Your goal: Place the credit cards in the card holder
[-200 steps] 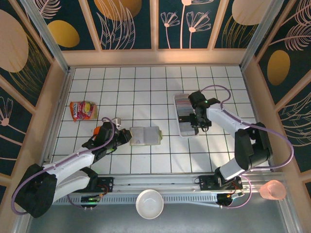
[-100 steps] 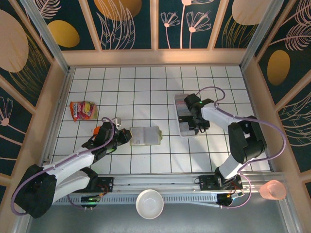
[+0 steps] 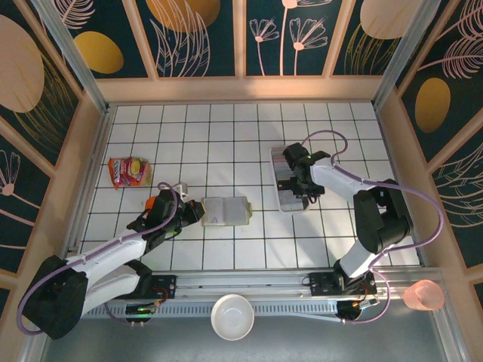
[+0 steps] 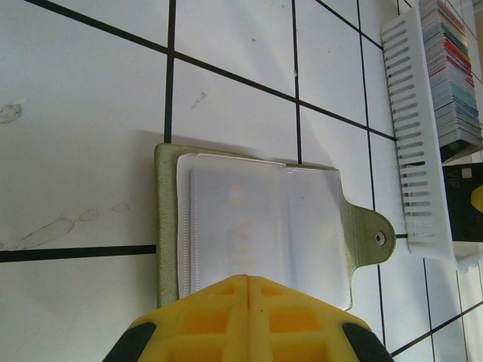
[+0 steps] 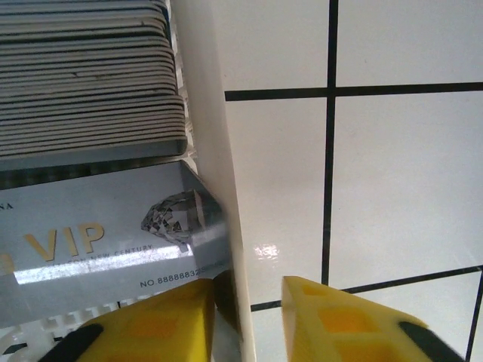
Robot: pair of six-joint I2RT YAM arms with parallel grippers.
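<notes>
The card holder (image 3: 226, 211) lies open on the tiles, olive-green with a pale plastic inside (image 4: 256, 226) and a snap tab on the right. My left gripper (image 3: 193, 214) is shut, its yellow tip (image 4: 249, 280) over the holder's near edge. The credit cards (image 3: 281, 157) stand in a row in the white tray (image 3: 287, 202). In the right wrist view the cards (image 5: 90, 75) are stacked edge-on and a grey VIP card (image 5: 98, 234) leans in front. My right gripper (image 5: 247, 292) is open astride the tray wall (image 5: 215, 166), one finger inside by the VIP card.
A red snack packet (image 3: 128, 171) lies at the left. A white bowl (image 3: 232, 317) sits near the front rail and a pink cup (image 3: 424, 296) at the right front. Wooden walls enclose the tiled floor. The tray (image 4: 411, 136) lies right of the holder.
My right gripper has shifted slightly left and farther along the tray, and its jaws have narrowed after widening. The left arm and the card holder have stayed still.
</notes>
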